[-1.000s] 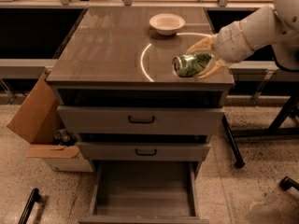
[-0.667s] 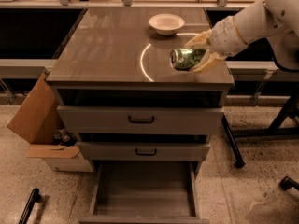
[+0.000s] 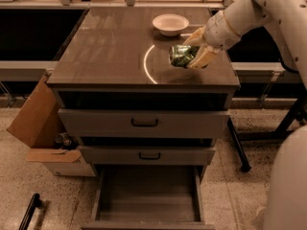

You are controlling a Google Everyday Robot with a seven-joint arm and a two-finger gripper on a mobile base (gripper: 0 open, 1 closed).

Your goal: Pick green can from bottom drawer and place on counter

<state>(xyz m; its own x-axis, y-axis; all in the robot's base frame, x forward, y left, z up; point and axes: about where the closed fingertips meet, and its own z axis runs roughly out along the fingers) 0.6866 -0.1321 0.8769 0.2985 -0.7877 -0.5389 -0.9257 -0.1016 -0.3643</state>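
- Your gripper (image 3: 193,51) hangs over the counter (image 3: 105,51), on the side the arm comes in from and nearer the front edge than the back.
- Fingers are opening around the green can (image 3: 179,55), one above and one below, no longer pinching its body.
- The can lies on its side. Its long axis runs approx parallel w/ the counter's front edge, and it sticks out past the fingertips twd the counter's centre.
- Key relation is can vs counter top directly below. There's a dark shadow on the surface under it, so I judge it's just above the top, not resting. Can't tell contact for sure.
- The white bowl (image 3: 170,24) sits behind the can, near but apart. The bright reflection arc (image 3: 145,66) lies just beside it, centre side.
- The bottom drawer (image 3: 148,195) is pulled out w/ no can on its floor, so the pick looks done and the place step's in hand.
- Next move prob is to finish opening and let the can go.
- Risk: a sideways round body could roll twd the front edge or the bowl on release, though the dents may slow it.
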